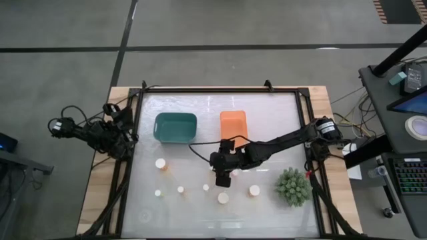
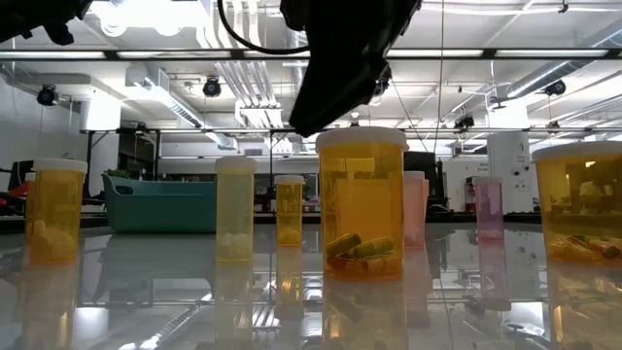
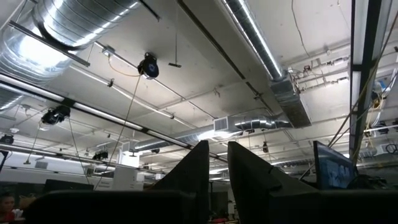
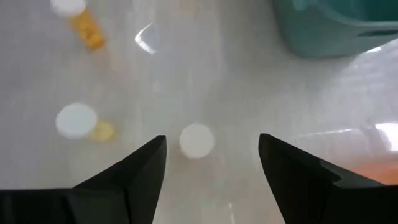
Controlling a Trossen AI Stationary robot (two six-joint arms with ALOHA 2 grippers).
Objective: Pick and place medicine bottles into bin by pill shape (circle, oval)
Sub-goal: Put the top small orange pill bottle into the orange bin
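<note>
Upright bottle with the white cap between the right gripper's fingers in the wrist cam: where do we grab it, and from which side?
Come straight down from above. The bottle stands upright, showing only its round white cap, and the right gripper is open with a finger on either side. Close on the cap or the body just under it. It is round, so any angle should work.

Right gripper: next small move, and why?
Probably lower straight down. The right gripper is open, its fingers either side of a white-capped bottle standing on the table, with nothing held yet. The left gripper waits off the table's left edge.
</note>
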